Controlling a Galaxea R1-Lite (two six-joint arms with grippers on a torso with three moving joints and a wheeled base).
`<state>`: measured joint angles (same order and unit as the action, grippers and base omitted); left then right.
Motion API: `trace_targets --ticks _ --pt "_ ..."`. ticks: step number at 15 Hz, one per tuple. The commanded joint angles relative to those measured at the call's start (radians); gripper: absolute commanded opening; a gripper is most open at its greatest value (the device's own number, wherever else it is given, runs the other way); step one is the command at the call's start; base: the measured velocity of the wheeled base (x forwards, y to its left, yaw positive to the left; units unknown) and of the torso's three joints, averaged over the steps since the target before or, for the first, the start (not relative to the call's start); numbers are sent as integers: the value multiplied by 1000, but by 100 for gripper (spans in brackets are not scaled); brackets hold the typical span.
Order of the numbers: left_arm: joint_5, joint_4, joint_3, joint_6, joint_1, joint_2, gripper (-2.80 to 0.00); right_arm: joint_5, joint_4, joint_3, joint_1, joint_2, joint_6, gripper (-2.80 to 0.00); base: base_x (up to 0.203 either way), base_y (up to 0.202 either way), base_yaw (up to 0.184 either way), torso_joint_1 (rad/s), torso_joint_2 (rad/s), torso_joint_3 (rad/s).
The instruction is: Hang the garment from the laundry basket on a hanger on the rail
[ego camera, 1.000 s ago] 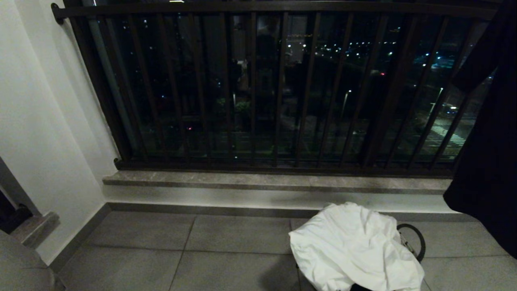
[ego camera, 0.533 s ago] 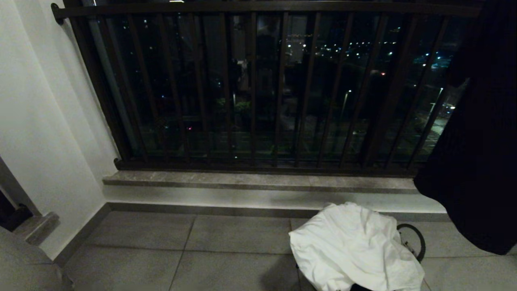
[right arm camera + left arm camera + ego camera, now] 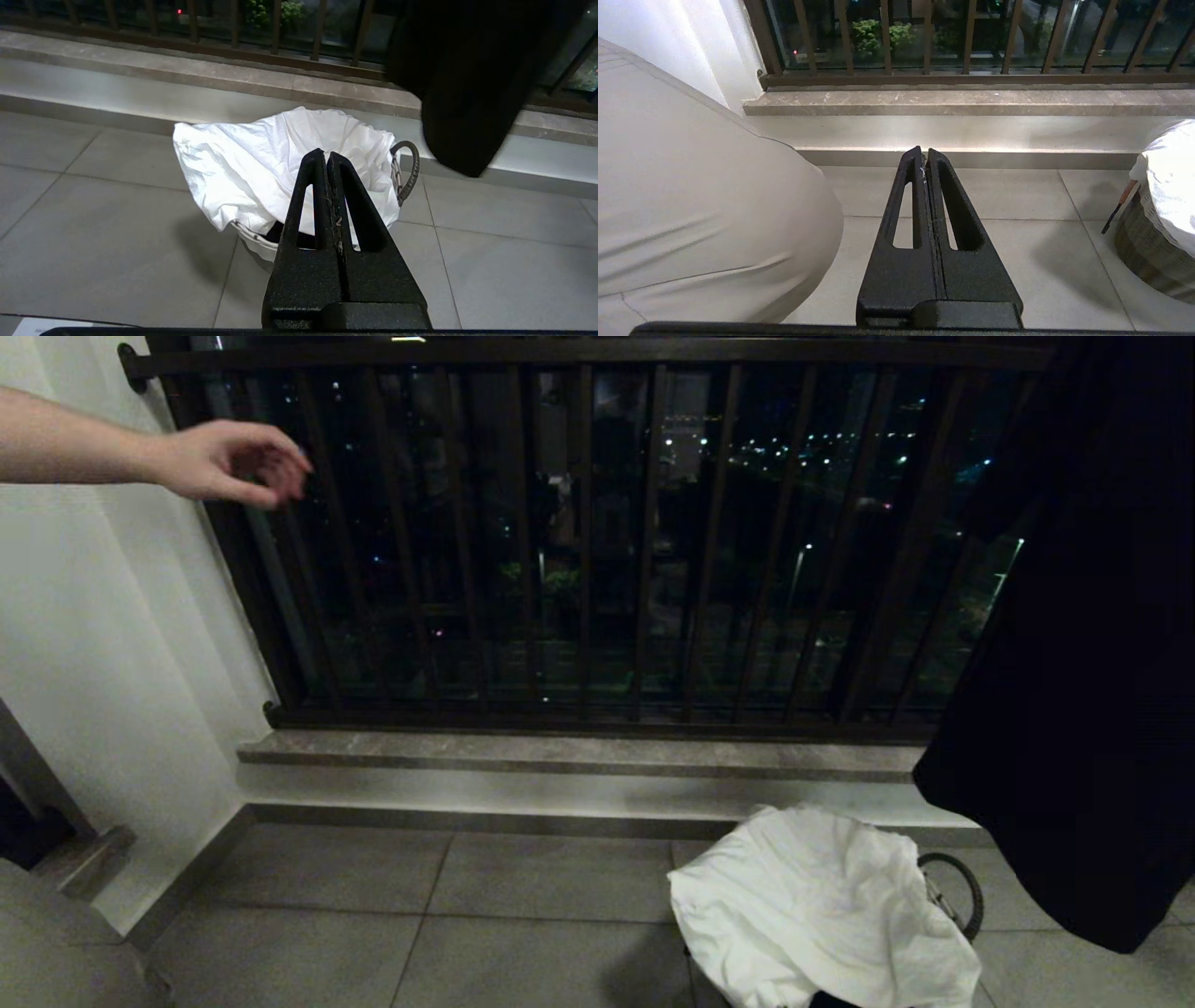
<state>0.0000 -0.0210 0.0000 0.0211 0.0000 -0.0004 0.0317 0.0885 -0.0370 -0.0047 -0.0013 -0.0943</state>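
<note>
- The white garment (image 3: 822, 905) is lying heaped over the laundry basket (image 3: 254, 242) at the lower right of the head view, spilling past the rim and hiding most of the basket; one dark loop handle (image 3: 954, 891) is sticking out at the right side.
- In the right wrist view the garment is sitting at the centre, just beyond the right gripper (image 3: 326, 161), whose fingers are pressed together and holding nothing.
- The left gripper (image 3: 923, 156) is likewise closed and empty, pointing at bare floor tiles (image 3: 1017, 196), with the basket at the right edge of that view.
- The cloth is looking thin, limp and light: it will likely sag, stretch and trail when lifted, and a pinch on a flat area may slip.
- A raised fold near the top of the heap, upper centre of the right wrist view, seems the best place to pinch, away from the basket rim.
- A person's hand (image 3: 229, 457) is reaching in at the upper left of the head view, in front of the balcony railing (image 3: 597, 541).
- A dark hanging cloth (image 3: 1083, 691) is filling the right edge, close above the basket, and could snag the lift.
- No pale rail or hanger is showing in any view.
</note>
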Motion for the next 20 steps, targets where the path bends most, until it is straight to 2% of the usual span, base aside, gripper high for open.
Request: trace_targets --ticks 1,20 --pt "0 0 8 0 0 0 -280 1 0 0 -1 1 -1 -280 0 0 0 0 0 0" --pt "2 -2 8 -7 0 0 -280 1 2 0 0 1 -2 -280 0 0 0 0 0 0"
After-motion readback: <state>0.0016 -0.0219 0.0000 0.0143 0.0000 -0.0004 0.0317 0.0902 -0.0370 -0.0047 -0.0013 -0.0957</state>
